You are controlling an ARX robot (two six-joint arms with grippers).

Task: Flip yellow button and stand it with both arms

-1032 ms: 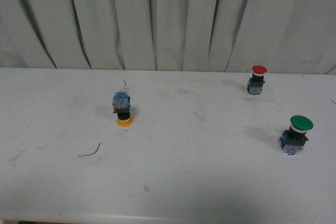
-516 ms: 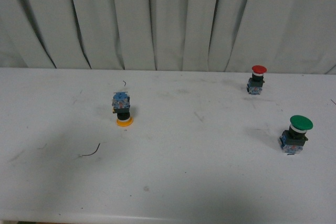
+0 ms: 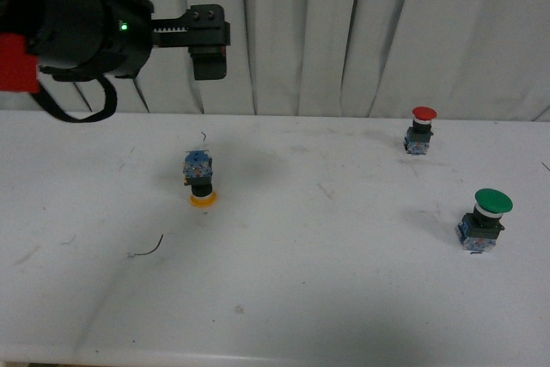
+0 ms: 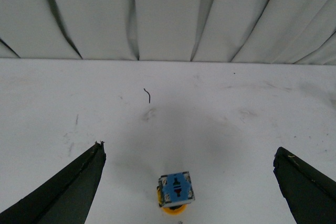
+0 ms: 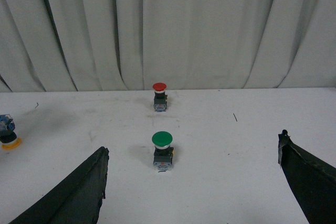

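A: Starting with the left gripper (image 4: 189, 149): spread wide, holding nothing, with the two black fingers (image 4: 68, 187) at either edge of the left wrist view.

B: And placing the yellow button (image 4: 176, 191)?

A: Seen between those fingers but well below them, upside down on the white table (image 3: 326, 281), cap down and blue contact block up.

B: Pose of the left arm (image 3: 77, 15)?

A: Held high at the upper left of the front view, reaching sideways before the curtain (image 3: 344, 32), with a red block (image 3: 17, 62) by the wrist. Hovering well above the button, touching nothing.

B: Anything of the right gripper (image 5: 194, 142)?

A: Missing from the front view; shown only by its own wrist camera. Wide open too, empty, facing the green button (image 5: 162, 150) and, behind it, the red button (image 5: 159, 97), both upright. Catching the yellow button at the far edge as well.
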